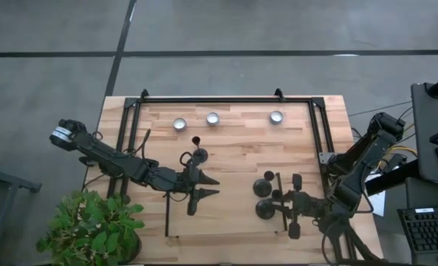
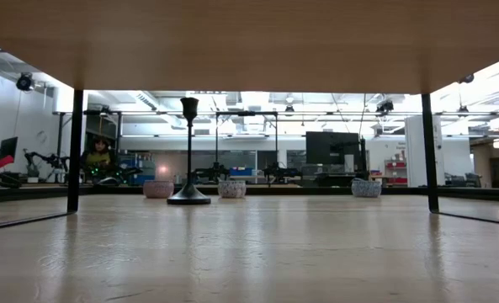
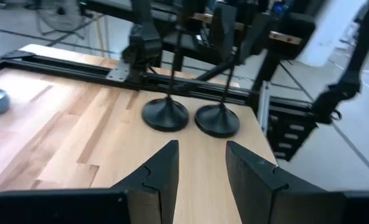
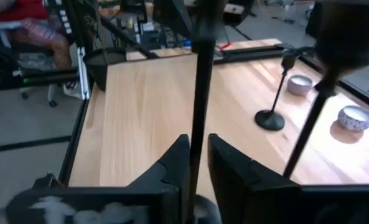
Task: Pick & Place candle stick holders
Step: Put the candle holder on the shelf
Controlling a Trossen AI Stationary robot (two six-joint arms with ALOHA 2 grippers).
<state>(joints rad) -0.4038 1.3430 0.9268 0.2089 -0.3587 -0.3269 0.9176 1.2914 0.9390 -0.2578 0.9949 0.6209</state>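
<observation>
**Right gripper closed on one candle stick holder near the table's right front**

A wooden table point(image 1: 233, 159) is framed by a black rail point(image 1: 226, 98). At its four o'clock, two candle stick holders point(image 1: 264, 198) stand side by side; the stem of the nearer one is seemingly pinched between the nearly closed fingers of the right gripper point(image 4: 198, 163). A third holder point(image 1: 199, 156) stands upright near centre, just beyond the left gripper point(image 1: 204, 186), whose fingers are spread apart and empty. Three tealights point(image 1: 213, 118) are lined along twelve o'clock.
</observation>
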